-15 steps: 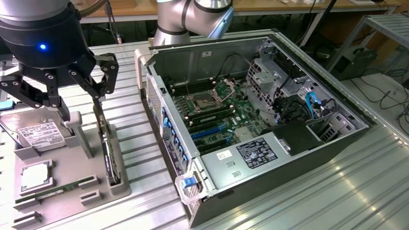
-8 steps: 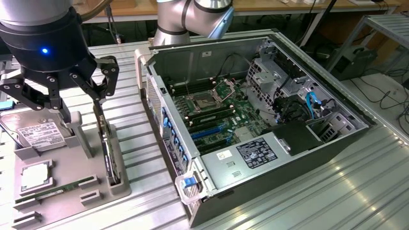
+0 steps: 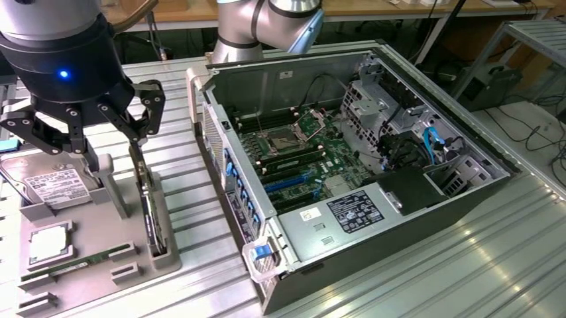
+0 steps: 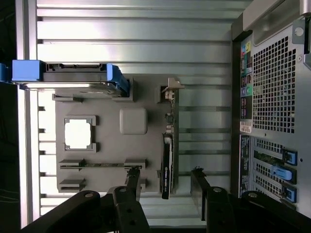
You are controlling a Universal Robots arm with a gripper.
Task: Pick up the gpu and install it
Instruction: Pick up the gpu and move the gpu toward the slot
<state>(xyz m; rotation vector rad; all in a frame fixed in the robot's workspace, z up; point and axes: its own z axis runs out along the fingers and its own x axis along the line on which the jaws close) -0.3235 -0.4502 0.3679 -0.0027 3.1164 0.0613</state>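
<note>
no legible text or labels

Below the jaws, the gpu (image 3: 151,212) is standing edge-on, hiding its faces, its upper end disappearing behind them.

Gpu: a thin, flat, dark card (image 3: 148,199) with a silver metal bracket at one end. It stands upright on its long edge, seated in a slot of the grey holder block (image 3: 102,232). From my wrist I see it edge-on as a narrow black strip. It lies between the fingers of my end effector (image 4: 165,171) and touches neither.
</note>
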